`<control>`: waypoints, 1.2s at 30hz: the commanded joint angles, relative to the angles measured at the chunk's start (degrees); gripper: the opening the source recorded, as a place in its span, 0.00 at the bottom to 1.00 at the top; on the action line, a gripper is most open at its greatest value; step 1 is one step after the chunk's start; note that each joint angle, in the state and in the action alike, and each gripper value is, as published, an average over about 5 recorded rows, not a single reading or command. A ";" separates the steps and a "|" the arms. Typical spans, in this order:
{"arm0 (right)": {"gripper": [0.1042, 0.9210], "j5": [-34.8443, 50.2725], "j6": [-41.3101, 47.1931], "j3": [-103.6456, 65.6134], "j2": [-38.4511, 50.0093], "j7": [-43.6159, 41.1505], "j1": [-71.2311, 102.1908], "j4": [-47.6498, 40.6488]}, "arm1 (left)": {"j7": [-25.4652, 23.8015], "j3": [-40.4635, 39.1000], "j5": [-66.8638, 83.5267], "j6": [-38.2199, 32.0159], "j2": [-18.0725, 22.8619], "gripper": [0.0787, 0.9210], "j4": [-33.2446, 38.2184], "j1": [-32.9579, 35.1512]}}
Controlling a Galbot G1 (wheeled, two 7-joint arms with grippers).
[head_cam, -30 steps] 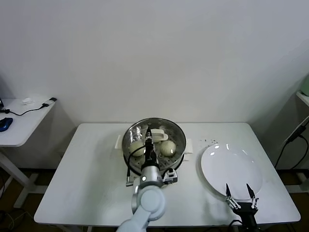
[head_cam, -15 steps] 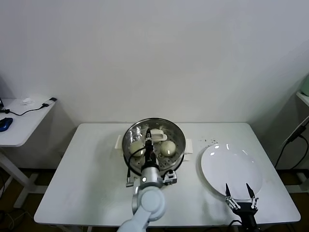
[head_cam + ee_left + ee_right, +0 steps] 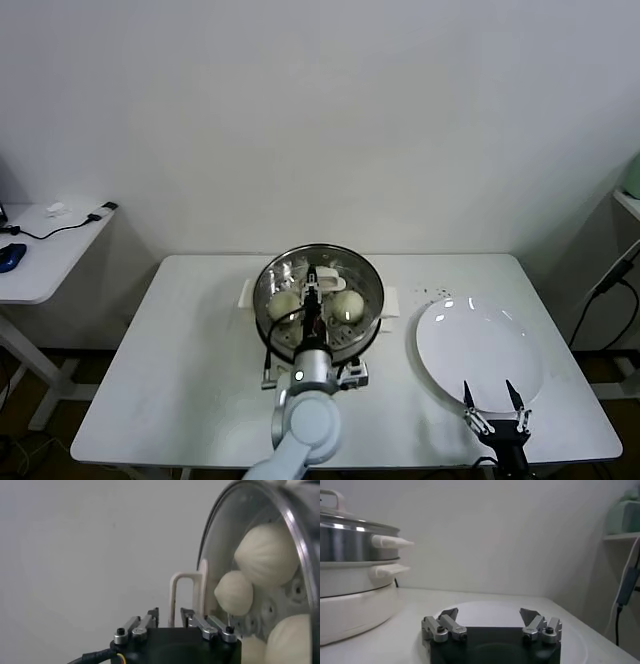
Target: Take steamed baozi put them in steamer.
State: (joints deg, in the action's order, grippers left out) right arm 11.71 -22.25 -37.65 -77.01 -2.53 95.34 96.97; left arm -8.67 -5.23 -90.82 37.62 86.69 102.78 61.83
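Through lid [image 3: 250, 555], left wrist shows 4 baozi [image 3: 267, 552].

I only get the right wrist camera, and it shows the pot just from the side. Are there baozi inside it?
Observer: Yes. Through the glass lid, the left wrist view shows at least three baozi in the steamer.
Operator: Where's the other arm?
Observer: The left gripper is over the middle of the steamer, right at the lid's cream handle.
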 commanded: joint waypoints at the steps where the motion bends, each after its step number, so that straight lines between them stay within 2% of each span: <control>1: 0.88 -0.08 0.19 0.18 -0.03 -0.42 -0.18 -0.23 | -0.11 -0.92 6.42 -1.20 -3.05 0.39 7.99 1.49; 5: 0.88 -0.38 0.34 0.44 -0.12 -0.68 -0.38 -0.62 | 0.61 -0.42 11.23 -3.30 -5.71 0.52 11.93 3.33; 8: 0.88 -0.20 0.24 0.67 -0.42 -0.48 -0.57 -0.83 | 3.61 1.14 19.38 -8.65 -7.44 0.62 14.71 4.89; 13: 0.88 2.18 -2.20 1.17 -0.63 -0.31 -0.65 -0.26 | 11.53 7.89 50.70 -22.33 -9.36 0.79 20.33 8.40; 16: 0.88 2.58 -4.96 1.26 -0.62 -0.79 -0.92 -0.37 | 16.38 14.35 68.85 -27.90 -10.31 0.86 22.74 10.65; 19: 0.88 3.05 -6.12 1.41 -0.51 -1.02 -1.12 -0.24 | 17.79 22.39 83.24 -32.19 -10.60 0.88 24.52 13.49; 22: 0.88 4.25 -6.06 1.94 -0.20 -0.30 -1.18 0.29 | 15.80 30.51 92.34 -36.83 -10.40 0.88 24.54 16.77; 26: 0.88 4.70 -6.11 2.07 -0.47 0.26 -1.63 0.35 | 14.02 38.62 103.99 -39.06 -11.61 0.88 21.30 21.18; 30: 0.88 4.62 -5.96 1.55 -0.75 0.89 -2.03 0.12 | 13.88 42.33 108.42 -43.16 -13.78 0.88 14.98 25.13; 36: 0.88 4.79 -4.64 1.10 -0.07 1.45 -2.10 -0.31 | 14.08 42.03 107.36 -49.18 -14.75 0.88 5.20 27.59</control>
State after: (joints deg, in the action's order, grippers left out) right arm 15.52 -26.90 -36.47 -77.40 -1.85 93.43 96.71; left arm 4.23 26.08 -2.66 2.12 74.59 119.55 81.43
